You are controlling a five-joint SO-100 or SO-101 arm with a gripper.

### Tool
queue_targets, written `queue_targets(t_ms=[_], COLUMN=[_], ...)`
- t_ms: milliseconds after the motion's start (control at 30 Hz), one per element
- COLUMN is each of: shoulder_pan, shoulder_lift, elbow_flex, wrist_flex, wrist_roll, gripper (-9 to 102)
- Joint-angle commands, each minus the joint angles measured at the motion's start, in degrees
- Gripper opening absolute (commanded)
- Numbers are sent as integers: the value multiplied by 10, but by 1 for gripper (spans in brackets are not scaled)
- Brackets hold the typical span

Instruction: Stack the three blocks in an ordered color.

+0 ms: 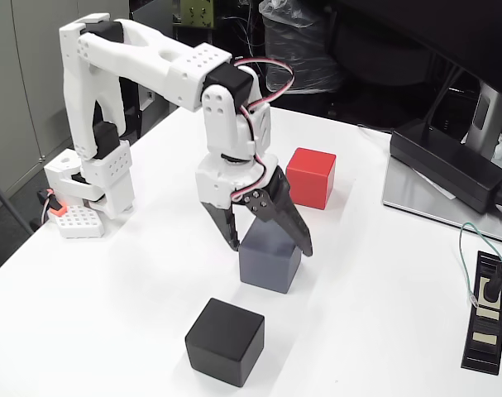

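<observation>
Nearest us sits the black cube, just in front of the grey cube; the red cube stands behind it. Our gripper straddles grey, jaws wide, gripping nothing. We judge it rigid and light; pinch opposite flat faces.

This is looking like an office or lab: a white desk is carrying a monitor stand and power brick far right, with grey cabinets standing far left.
</observation>
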Motion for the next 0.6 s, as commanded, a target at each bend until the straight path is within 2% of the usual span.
queue_targets(t_ms=[0,267,567], shoulder_pan=[-1,-5,-3], shoulder_lift=[-20,-37,-36], elbow_flex=[-22,-24,-25], wrist_flex=[-12,-14,-15], wrist_roll=[-4,-4,-4], gripper=[38,35,12])
